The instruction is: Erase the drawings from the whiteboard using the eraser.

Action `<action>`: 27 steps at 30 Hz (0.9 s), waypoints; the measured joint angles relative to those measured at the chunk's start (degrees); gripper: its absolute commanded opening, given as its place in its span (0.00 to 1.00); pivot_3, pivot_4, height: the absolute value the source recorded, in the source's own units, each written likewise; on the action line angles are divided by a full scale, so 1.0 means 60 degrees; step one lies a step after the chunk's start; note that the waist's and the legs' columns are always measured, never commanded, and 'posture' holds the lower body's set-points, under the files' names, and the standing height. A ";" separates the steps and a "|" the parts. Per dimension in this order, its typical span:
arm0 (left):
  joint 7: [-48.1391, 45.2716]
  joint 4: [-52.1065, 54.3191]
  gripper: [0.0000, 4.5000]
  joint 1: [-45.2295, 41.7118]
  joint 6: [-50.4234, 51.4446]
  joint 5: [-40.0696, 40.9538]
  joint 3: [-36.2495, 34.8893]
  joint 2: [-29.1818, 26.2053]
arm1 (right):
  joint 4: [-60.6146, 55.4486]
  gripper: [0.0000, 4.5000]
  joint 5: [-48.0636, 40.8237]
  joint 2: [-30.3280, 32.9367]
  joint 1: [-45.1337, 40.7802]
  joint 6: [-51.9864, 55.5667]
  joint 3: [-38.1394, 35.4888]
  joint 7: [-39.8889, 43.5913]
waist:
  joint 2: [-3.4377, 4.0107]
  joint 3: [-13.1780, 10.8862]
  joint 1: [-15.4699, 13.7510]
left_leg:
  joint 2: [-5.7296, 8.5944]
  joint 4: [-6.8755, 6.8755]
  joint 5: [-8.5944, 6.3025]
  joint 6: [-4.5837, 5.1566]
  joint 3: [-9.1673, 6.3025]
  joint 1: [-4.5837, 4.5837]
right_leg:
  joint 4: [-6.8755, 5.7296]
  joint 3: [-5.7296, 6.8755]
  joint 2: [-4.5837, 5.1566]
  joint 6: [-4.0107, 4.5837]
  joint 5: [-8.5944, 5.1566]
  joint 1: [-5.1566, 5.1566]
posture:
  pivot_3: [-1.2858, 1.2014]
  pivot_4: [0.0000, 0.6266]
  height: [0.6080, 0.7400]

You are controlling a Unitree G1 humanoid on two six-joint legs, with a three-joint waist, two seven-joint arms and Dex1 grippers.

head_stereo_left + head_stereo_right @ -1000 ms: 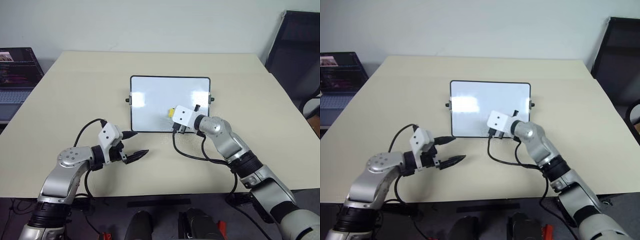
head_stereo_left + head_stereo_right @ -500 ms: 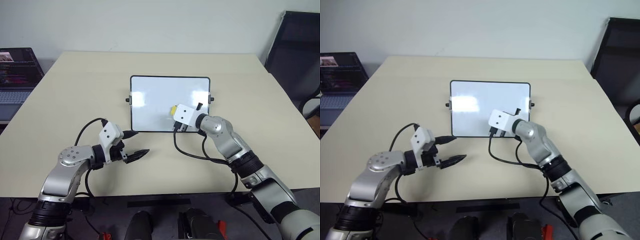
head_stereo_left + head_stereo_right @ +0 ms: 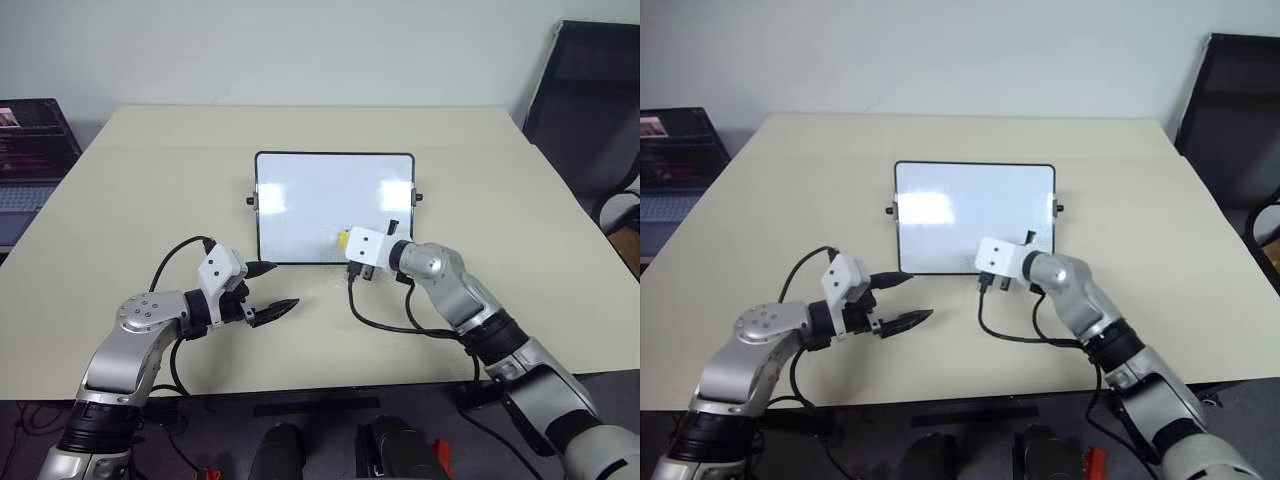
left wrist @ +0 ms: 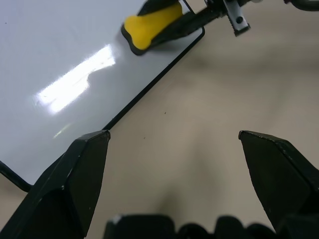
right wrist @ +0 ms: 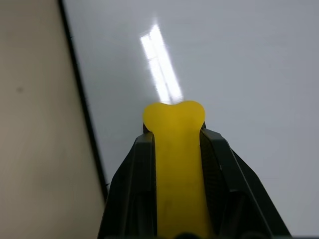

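Observation:
The whiteboard (image 3: 335,195) lies flat in the middle of the table, black-framed, with a knob on each short side. The drawings are out of view; the board's visible surface looks plain white. My right gripper (image 3: 348,241) is shut on the yellow eraser (image 3: 343,238), which rests on the board close to its near edge. In the right wrist view the eraser (image 5: 177,164) sticks out between the two black fingers (image 5: 142,189) over the white surface (image 5: 239,59). My left gripper (image 3: 281,285) hovers open and empty over the table, in front of the board's near left corner.
A black cable (image 3: 400,322) loops from my right wrist onto the beige table (image 3: 150,200). A laptop (image 3: 30,150) sits off the table's left edge. A dark chair (image 3: 590,90) stands at the far right.
The whole picture has shifted slightly. My right wrist has turned a little, with the eraser still on the board near its front edge. The left arm has stayed still.

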State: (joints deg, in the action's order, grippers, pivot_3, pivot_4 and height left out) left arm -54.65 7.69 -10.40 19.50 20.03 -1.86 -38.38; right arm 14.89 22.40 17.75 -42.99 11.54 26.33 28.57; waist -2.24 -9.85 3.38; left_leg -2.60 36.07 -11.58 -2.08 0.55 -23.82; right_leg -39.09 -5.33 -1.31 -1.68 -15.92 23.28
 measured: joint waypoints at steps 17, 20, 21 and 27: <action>-0.0132 -0.0001 1.00 0.0113 -0.0064 -0.0001 0.0000 0.0003 | -0.0356 0.19 -0.0029 0.0123 0.0379 -0.0116 -0.0046 0.0780 | 0.0000 -0.0001 -0.0013 | 0.0001 -0.0007 -0.0003 0.0000 -0.0002 -0.0008 | 0.0008 0.0003 0.0000 0.0008 -0.0002 0.0003 | 0.52 0.24 1.00; -0.0055 -0.0011 1.00 0.0107 -0.0073 -0.0001 -0.0001 0.0081 | -0.0612 0.19 -0.0486 -0.0152 0.0468 0.0372 -0.0748 0.0562 | 0.0002 -0.0001 -0.0019 | 0.0001 -0.0010 -0.0004 0.0000 -0.0004 -0.0012 | 0.0008 0.0004 0.0001 0.0015 0.0002 0.0004 | 0.52 0.24 1.00; 0.0047 -0.0029 1.00 0.0093 -0.0073 0.0001 -0.0004 0.0143 | -0.0956 0.19 -0.0833 -0.0301 0.0594 0.0722 -0.1195 0.0527 | 0.0001 -0.0001 -0.0023 | 0.0000 -0.0011 -0.0004 -0.0001 -0.0009 -0.0016 | 0.0009 0.0006 0.0002 0.0016 0.0003 0.0005 | 0.52 0.24 1.00; 0.0627 -0.0217 1.00 -0.0214 -0.0012 0.0053 -0.0192 0.0439 | -0.3656 0.19 -0.2821 -0.0503 0.1254 0.3125 -0.3127 0.0835 | 0.0002 -0.0002 -0.0057 | 0.0005 -0.0016 -0.0006 -0.0002 -0.0030 -0.0027 | 0.0014 0.0015 0.0003 0.0016 0.0002 0.0004 | 0.52 0.24 1.00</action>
State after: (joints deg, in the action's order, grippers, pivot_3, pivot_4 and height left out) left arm -50.89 6.39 -11.68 19.42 20.35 -3.02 -35.75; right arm -7.05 5.47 14.73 -35.47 30.29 7.56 33.58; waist -2.23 -9.86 3.04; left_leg -2.57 35.97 -11.62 -2.09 0.37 -23.98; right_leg -39.01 -5.24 -1.29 -1.58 -15.91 23.30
